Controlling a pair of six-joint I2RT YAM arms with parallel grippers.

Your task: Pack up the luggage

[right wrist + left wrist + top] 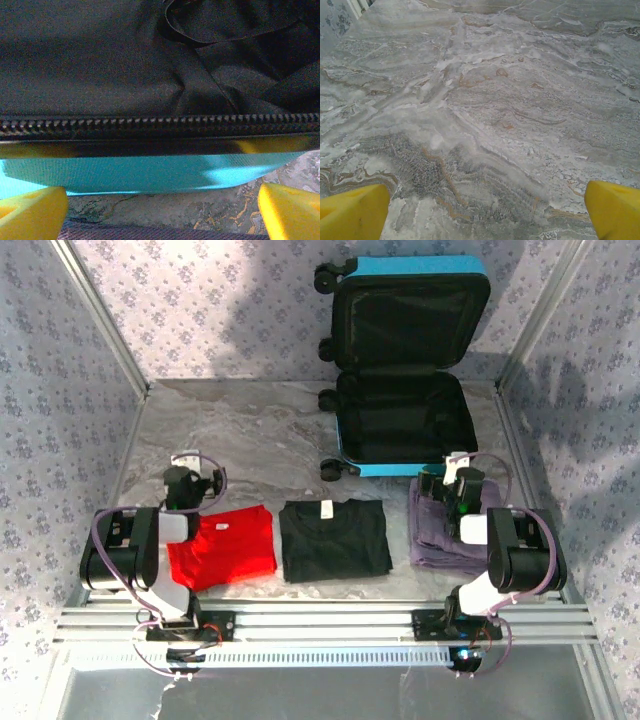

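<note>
step: pre-grasp, nothing packed | open turquoise hard-shell suitcase (pixel 400 469) empty, far right of tabletop (pixel 485 100) | left end effector (pixel 485 210), right end effector (pixel 162 210) both spread, empty | next: we drop right onto folded purple garment (pixel 438 538), pinch it

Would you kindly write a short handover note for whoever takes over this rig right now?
Left hand: open, holding nothing, above bare table just beyond the red garment.
Right hand: open, holding nothing, over the far edge of the purple garment, facing the luggage.
The luggage is open at the far right, lid up, and looks empty.
The black garment lies folded between the other two.
Done: nothing packed yet.
Left: all three garments go in.
</note>
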